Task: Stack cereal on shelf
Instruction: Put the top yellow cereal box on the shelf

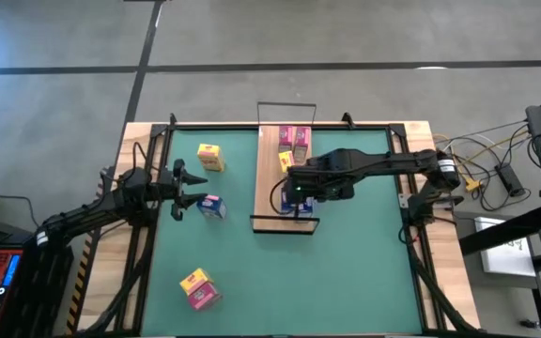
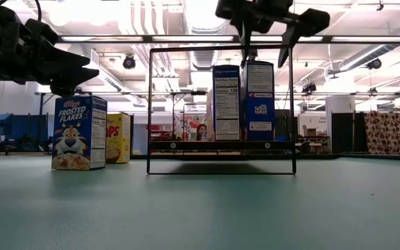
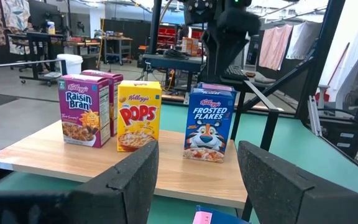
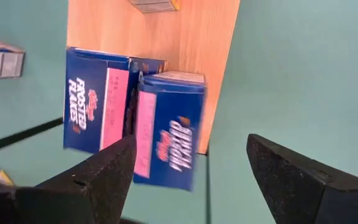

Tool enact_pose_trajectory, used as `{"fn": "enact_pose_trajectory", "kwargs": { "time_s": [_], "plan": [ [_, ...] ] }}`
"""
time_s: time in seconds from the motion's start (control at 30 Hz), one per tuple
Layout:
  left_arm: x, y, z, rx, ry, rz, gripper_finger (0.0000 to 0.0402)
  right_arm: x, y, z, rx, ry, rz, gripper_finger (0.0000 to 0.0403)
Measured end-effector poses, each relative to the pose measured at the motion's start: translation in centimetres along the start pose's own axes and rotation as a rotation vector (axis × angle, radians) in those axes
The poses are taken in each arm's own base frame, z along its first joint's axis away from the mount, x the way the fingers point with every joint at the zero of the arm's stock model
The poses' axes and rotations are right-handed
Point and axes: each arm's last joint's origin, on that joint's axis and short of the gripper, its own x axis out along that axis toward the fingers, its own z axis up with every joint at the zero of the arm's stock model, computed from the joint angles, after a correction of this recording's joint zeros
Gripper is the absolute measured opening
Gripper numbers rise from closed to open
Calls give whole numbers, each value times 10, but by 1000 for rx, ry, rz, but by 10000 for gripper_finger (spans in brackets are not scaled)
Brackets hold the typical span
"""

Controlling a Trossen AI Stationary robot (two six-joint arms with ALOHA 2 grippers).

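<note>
The shelf (image 1: pixel 269 192) is a light-wood board in the table's middle. Two pink cereal boxes (image 1: pixel 294 139) and a yellow one (image 1: pixel 286 160) stand upright on its far half. Two blue boxes (image 4: pixel 98 102) (image 4: pixel 169 127) stand side by side near its near end. My right gripper (image 4: pixel 191 149) hangs open above the blue pair, pointing down, its fingers apart and clear of the box tops (image 2: pixel 259 64). My left gripper (image 1: pixel 191 186) waits open at the table's left, pointing level toward the shelf (image 3: pixel 42 155).
Loose cereal boxes stand on the green table left of the shelf: a yellow one (image 1: pixel 210 157) farther back, a blue one (image 1: pixel 212 207) just ahead of my left gripper, and a yellow-pink pair (image 1: pixel 198 288) near the front. Black wire rails (image 2: pixel 221 48) rise over the shelf.
</note>
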Motion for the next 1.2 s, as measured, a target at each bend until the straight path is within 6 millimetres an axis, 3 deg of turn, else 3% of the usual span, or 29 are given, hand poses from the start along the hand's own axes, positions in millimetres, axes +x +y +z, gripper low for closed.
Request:
{"fn": "enact_pose_trajectory", "kwargs": {
  "time_s": [0.23,0.53,0.93,1.2],
  "plan": [
    [0,0,0,0,0,0,204,-22,-21,-2,-68,-50,-47,275],
    [0,0,0,0,0,0,204,-27,-57,-34,-150,-233,118,243],
    [0,0,0,0,0,0,204,8,-122,-51,-271,-393,390,240],
    [0,0,0,0,0,0,204,33,-141,-53,-516,-546,571,240]
  ]
}}
